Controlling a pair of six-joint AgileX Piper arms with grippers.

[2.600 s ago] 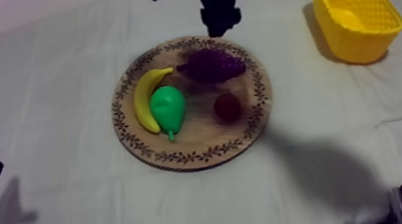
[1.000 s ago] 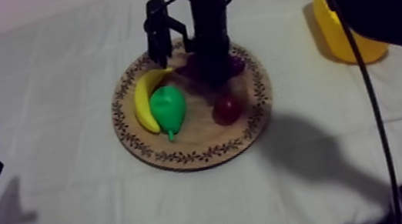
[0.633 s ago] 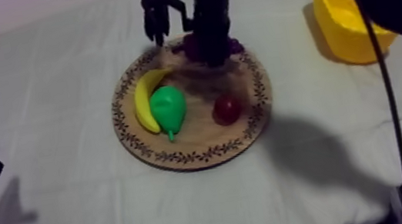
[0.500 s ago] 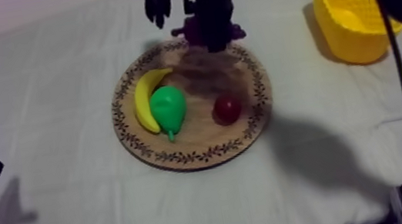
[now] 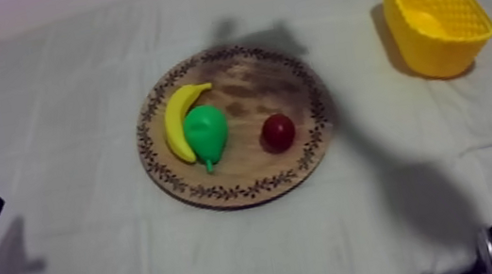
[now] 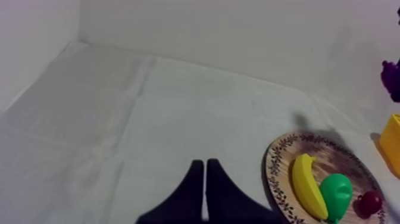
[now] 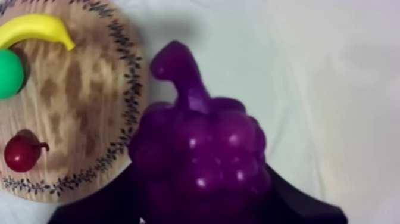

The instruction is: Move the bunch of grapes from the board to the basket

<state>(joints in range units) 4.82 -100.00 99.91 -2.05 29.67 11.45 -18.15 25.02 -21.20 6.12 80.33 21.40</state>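
Grey-white cloth below, grapes up in my right pincer

Grey-white cloth, softly creased, covers the table, with a pale wall behind it. My right gripper [image 7: 197, 205] is clamped round the bunch of grapes [image 7: 199, 155]; a black finger [image 7: 98, 205] shows at each side of the fruit, pressing its lower half. The bunch is glossy purple and knobbly with round berries, and a thick stem curves up from its crown. It hangs in the air over bare cloth just beside the rim of the wooden board [image 7: 71, 89], touching neither. Seen from above, it sits at the far edge of the table, beyond the board and well apart from the yellow basket [image 5: 437, 21].

The board is round, with streaky brown grain and a ring of dark leafy sprigs along its rim. On it lie a smooth curved banana [image 5: 178, 121], a green pear [image 5: 205, 134] just beside it, and a small red fruit [image 5: 278, 131] with a short stem, set apart from both. The basket has lattice walls and stands at the table's right side. My left gripper [image 6: 204, 190] sits low over bare cloth near the board, its fingers pressed together in a narrow wedge with nothing between them.
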